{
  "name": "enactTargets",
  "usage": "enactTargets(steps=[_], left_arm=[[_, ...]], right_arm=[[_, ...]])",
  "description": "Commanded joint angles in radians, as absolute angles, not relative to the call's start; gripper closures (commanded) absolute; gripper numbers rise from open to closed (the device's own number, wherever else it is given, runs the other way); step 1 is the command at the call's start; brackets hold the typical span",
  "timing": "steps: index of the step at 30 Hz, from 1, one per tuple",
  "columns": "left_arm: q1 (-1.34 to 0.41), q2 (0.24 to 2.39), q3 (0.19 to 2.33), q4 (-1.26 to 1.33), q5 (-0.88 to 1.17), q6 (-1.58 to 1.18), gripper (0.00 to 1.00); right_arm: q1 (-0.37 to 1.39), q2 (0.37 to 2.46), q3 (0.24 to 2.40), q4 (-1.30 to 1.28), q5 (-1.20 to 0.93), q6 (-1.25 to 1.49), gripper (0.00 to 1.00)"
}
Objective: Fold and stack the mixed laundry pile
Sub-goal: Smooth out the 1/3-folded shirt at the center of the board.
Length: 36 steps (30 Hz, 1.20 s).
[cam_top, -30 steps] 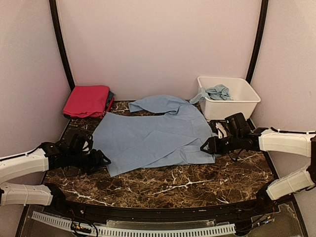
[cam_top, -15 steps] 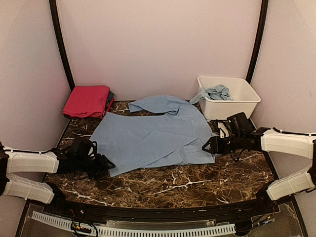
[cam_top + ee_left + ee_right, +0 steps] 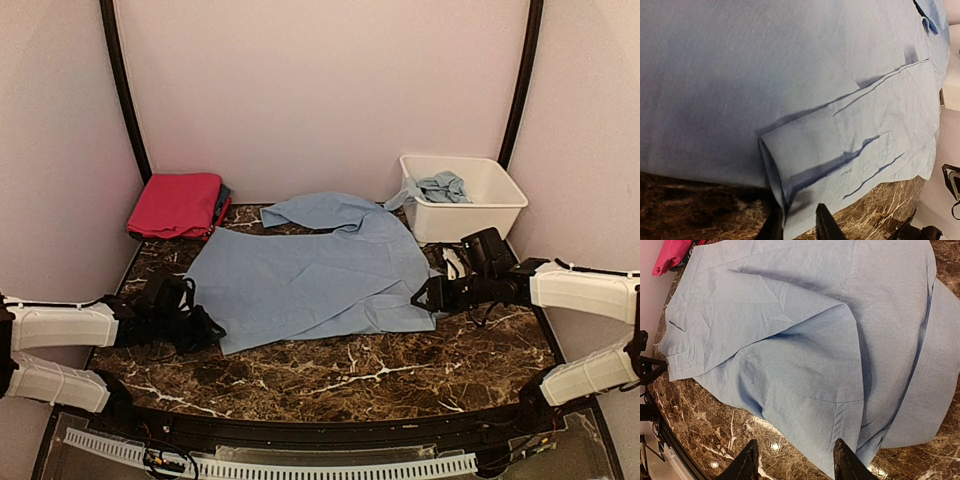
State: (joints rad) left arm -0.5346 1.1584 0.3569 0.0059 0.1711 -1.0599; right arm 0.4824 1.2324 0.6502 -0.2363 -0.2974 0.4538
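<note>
A large pale blue garment [image 3: 310,270] of the laundry pile lies spread flat across the middle of the marble table [image 3: 400,375]. My left gripper [image 3: 210,335] is at its near left corner. In the left wrist view its fingers [image 3: 826,225] have narrowed to either side of that corner of the cloth [image 3: 790,75]; a raised fold runs to the left finger and a gap still shows. My right gripper [image 3: 425,297] stands open at the garment's right edge, with the hem [image 3: 840,420] and bare marble between its fingers [image 3: 747,465].
A folded magenta-pink piece [image 3: 178,203] with a dark piece [image 3: 222,200] beside it sits at the back left corner. A white tub [image 3: 490,215] at the back right holds crumpled pale blue cloth [image 3: 440,186]. Walls close in on three sides.
My left arm has swung in and lowered at the garment's near left corner, and its jaws have narrowed around the cloth. The right arm has barely moved.
</note>
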Motion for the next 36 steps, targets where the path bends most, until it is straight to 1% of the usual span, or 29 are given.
enactTargets(steps=[1,2,4,7,12,15,17,22,26,28,31,34,36], left_arm=[[-0.529,1.062,0.441,-0.173,0.111,-0.980,0.81],[-0.529,1.059,0.454,-0.191,0.105,-0.975,0.85],[-0.529,1.067,0.470,-0.203,0.102,-0.964,0.90],[-0.529,1.101,0.494,-0.246,0.095,-0.974,0.90],[-0.529,1.104,0.459,-0.208,0.094,-0.995,0.89],[-0.529,1.104,0.444,-0.233,0.094,-1.021,0.78],[-0.528,1.098,0.412,-0.199,0.098,-1.034,0.74],[-0.528,1.161,0.375,-0.084,0.134,-1.049,0.70],[-0.528,1.225,0.358,0.008,0.156,-1.052,0.64],[-0.528,1.247,0.358,0.048,0.167,-1.046,0.64],[-0.528,1.262,0.366,0.068,0.173,-1.030,0.65],[-0.528,1.230,0.380,0.044,0.167,-1.018,0.73],[-0.529,1.197,0.396,-0.003,0.154,-1.014,0.75]], right_arm=[[0.474,1.219,0.637,-0.217,-0.297,0.455,0.53],[0.473,1.221,0.638,-0.215,-0.298,0.454,0.53],[0.473,1.221,0.638,-0.212,-0.298,0.455,0.53],[0.472,1.220,0.639,-0.212,-0.299,0.456,0.53],[0.471,1.219,0.637,-0.216,-0.300,0.453,0.53],[0.469,1.211,0.632,-0.217,-0.298,0.452,0.53],[0.468,1.208,0.628,-0.213,-0.299,0.453,0.52],[0.466,1.209,0.630,-0.217,-0.301,0.451,0.53],[0.465,1.207,0.633,-0.222,-0.302,0.451,0.52],[0.462,1.206,0.631,-0.222,-0.301,0.452,0.53],[0.463,1.210,0.630,-0.221,-0.301,0.451,0.52],[0.463,1.213,0.630,-0.218,-0.302,0.451,0.52],[0.463,1.213,0.630,-0.217,-0.302,0.451,0.53]])
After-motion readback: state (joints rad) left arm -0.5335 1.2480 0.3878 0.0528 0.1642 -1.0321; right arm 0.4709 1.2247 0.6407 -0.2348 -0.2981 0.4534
